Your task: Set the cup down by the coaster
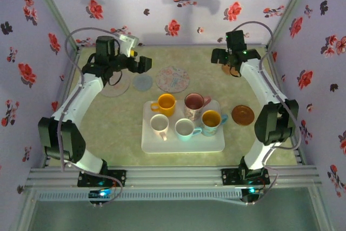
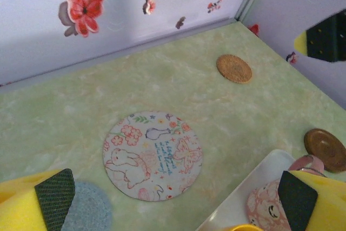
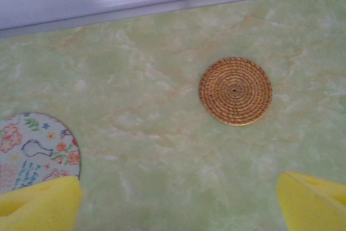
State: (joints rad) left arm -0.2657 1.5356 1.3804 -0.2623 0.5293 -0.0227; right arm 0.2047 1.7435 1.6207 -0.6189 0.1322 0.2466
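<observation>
Both arms are hovering over the back of the table holding nothing: the left gripper (image 1: 145,63) is gaping wide near the round floral-print coaster (image 1: 172,78), and the right gripper (image 3: 178,198) is spread likewise over the round woven straw coaster (image 3: 235,91). The five cups are standing upright on the white rectangular tray (image 1: 216,144), which is lying toward the arms' bases from both grippers. The yellow ceramic cup (image 1: 165,103) is sitting nearer the left arm and the blue mug (image 1: 212,119) nearer the right.

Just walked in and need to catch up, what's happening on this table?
Nothing is held yet. Five cups sit on a white tray. The left arm hovers near the picture coaster, the right arm above the woven coaster, both with jaws open.
</observation>
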